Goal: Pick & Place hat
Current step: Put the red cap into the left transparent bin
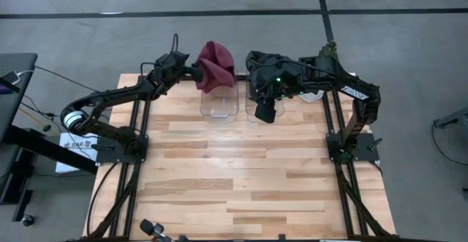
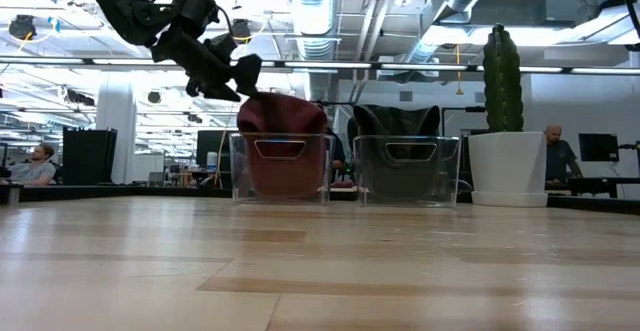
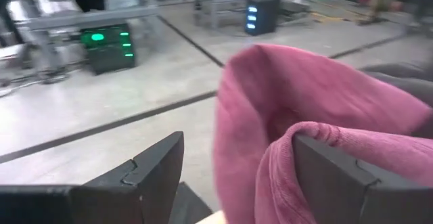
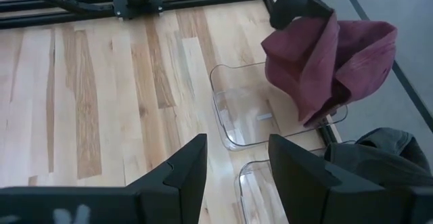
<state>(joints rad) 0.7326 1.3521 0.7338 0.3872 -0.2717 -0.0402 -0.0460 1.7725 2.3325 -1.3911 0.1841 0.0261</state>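
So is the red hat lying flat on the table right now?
No, the red hat hangs from the left gripper above the clear bin.

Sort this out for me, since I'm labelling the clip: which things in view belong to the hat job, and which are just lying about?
Belongs to the job:
- maroon hat, over the left clear bin
- left gripper at the hat
- dark hat at the right clear bin
- right gripper, fingers apart, holding nothing

Lying about:
- white planter with cactus
- people at desks

A grey floor [image 1: 409, 66] crossed by dark lines [image 1: 219, 12] is seen around the wooden table [image 1: 241, 176] — beyond it, ceiling ducts [image 2: 330, 1], a potted cactus [image 2: 503, 66] and seated people [image 2: 38, 161].
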